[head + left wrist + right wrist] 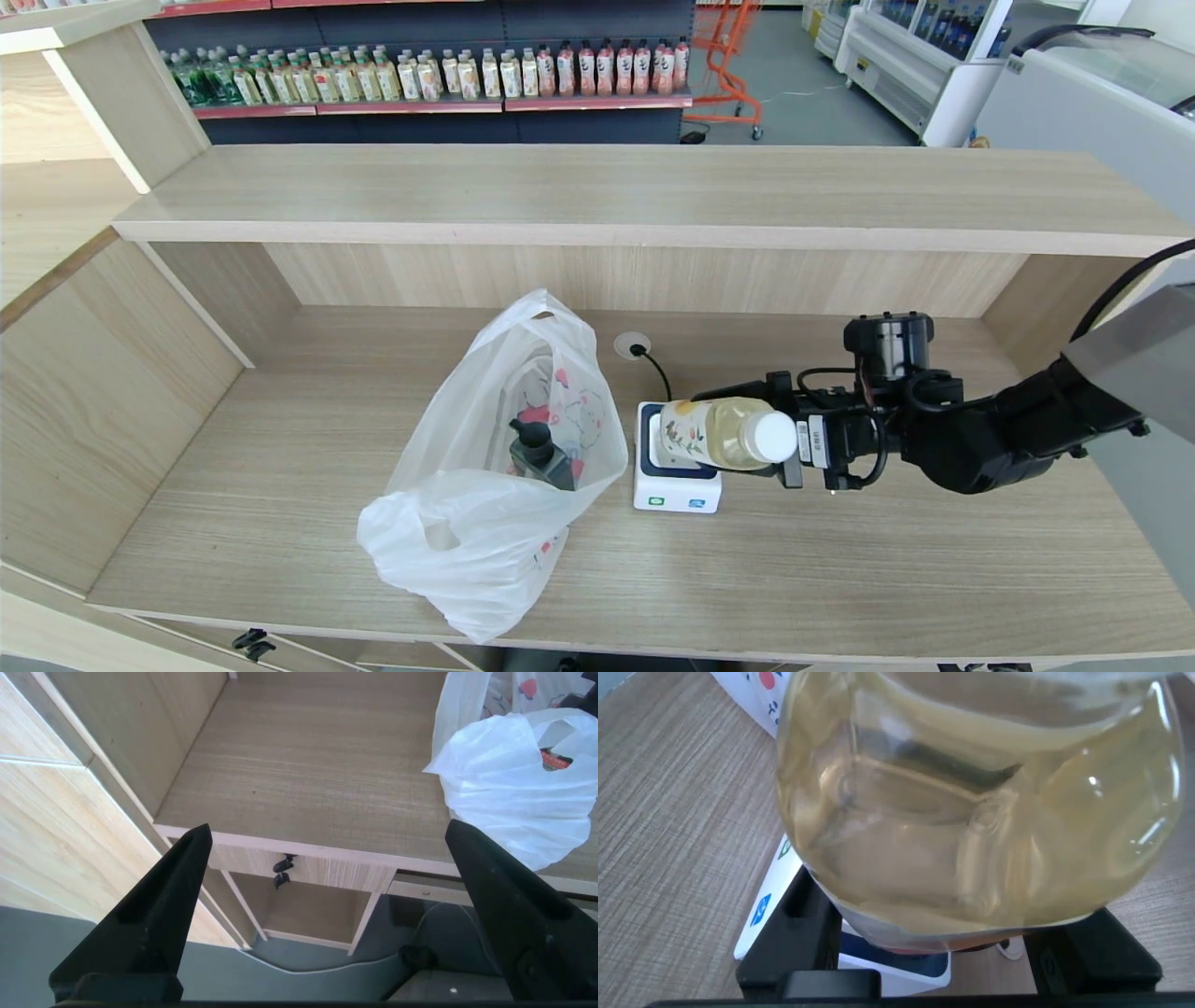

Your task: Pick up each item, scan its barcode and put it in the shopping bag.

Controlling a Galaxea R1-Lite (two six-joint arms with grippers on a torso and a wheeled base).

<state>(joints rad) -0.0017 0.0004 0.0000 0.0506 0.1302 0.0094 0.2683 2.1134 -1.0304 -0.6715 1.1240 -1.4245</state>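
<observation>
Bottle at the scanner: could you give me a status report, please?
Right gripper shut on bottle, sideways over scanner. Left gripper open, empty. Shopping bag open beside scanner; path clear.

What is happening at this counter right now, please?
The right gripper holds a bottle of pale yellow drink on its side, just over the white scanner on the counter, so the barcode scan seems under way. The white shopping bag stands open beside the scanner, with a dark pump bottle already inside. The left gripper is open and empty, by the counter's near edge.
</observation>
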